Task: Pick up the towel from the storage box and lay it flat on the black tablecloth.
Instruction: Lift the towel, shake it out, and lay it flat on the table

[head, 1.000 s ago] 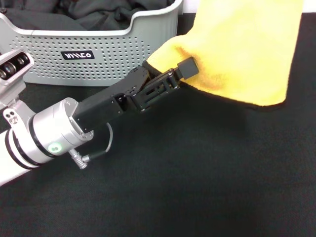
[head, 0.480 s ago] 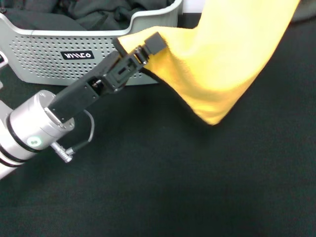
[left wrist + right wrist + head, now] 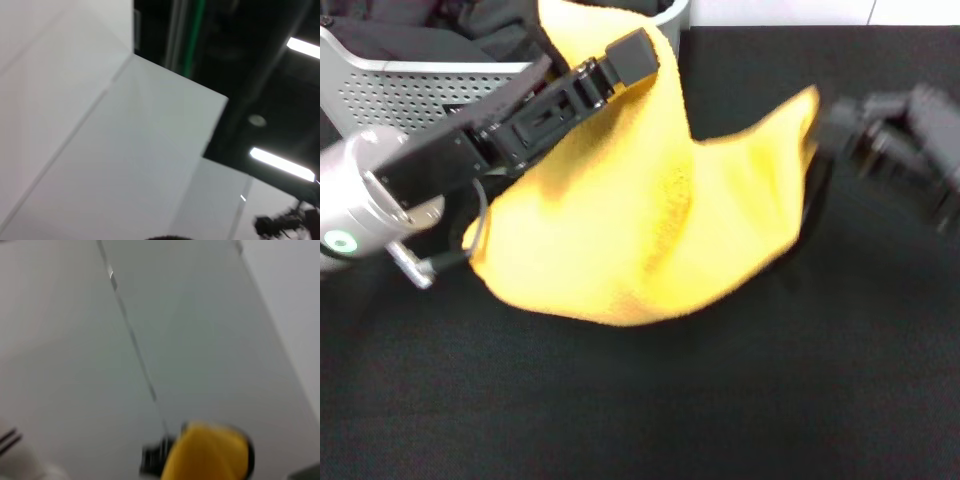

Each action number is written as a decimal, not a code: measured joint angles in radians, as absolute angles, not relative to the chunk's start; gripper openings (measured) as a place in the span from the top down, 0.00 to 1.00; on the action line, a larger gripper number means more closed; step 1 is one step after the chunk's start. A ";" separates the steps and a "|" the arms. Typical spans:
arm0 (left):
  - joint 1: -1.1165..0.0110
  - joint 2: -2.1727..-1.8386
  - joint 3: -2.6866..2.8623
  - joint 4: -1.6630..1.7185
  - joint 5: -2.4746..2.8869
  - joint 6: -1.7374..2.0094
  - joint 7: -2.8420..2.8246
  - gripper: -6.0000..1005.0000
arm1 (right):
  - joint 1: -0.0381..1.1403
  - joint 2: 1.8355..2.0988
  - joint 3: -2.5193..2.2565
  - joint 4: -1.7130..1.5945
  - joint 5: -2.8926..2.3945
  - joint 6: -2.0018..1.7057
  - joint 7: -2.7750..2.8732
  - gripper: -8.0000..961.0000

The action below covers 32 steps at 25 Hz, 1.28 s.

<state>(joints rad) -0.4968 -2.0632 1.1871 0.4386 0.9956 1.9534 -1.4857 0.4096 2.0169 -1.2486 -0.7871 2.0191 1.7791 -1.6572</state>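
Two grippers on the job, both at the towel (image 3: 630,230). Left gripper (image 3: 620,62) sits up around 11 o'clock in the head view, arm running in from 9 o'clock, jaws closed on one top corner of the cloth, right over the near rim of the storage box (image 3: 410,90). Right gripper (image 3: 835,135) is at approx 2 o'clock, blurry, pressed up against the opposite corner of the towel; it looks to be pinching that corner, but can't tell for sure whether its jaws are closed.

Towel hangs btwn the two, yellow-orange & fluffy, stretched from 11 toward 2 o'clock w/ the middle sagging down toward centre frame. Lowest fold is at or just above the black tablecloth (image 3: 650,400); can't tell if it's touching. Thin black edging shows along the right side near the right gripper.

Storage box is at 10–11 o'clock, grey w/ perforated wall, mostly hidden behind the left arm & towel; dark clothing (image 3: 400,25) piled inside.

Right wrist view catches a bit of the yellow towel (image 3: 207,452) w/ its dark edge, against pale wall. Left wrist view shows wall, ceiling lights & the right gripper, small and blurry at bottom right.
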 joint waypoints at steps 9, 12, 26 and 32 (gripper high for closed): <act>-0.531 -1.974 1.184 0.577 1.019 1.991 -1.588 0.99 | 0.411 2.015 -1.303 -0.703 1.899 1.765 -1.736 0.88; -0.565 -1.917 1.182 0.586 1.017 2.024 -1.601 0.99 | 0.411 2.014 -1.306 -0.706 1.818 1.765 -1.745 0.82; -0.579 -1.845 1.148 1.203 1.358 2.033 -1.728 0.99 | 0.382 2.010 -1.287 -0.683 1.474 1.577 -1.792 0.57; -0.580 -1.883 1.028 1.424 1.453 2.027 -1.761 0.99 | 0.382 2.010 -1.220 -0.686 1.477 1.589 -1.810 0.48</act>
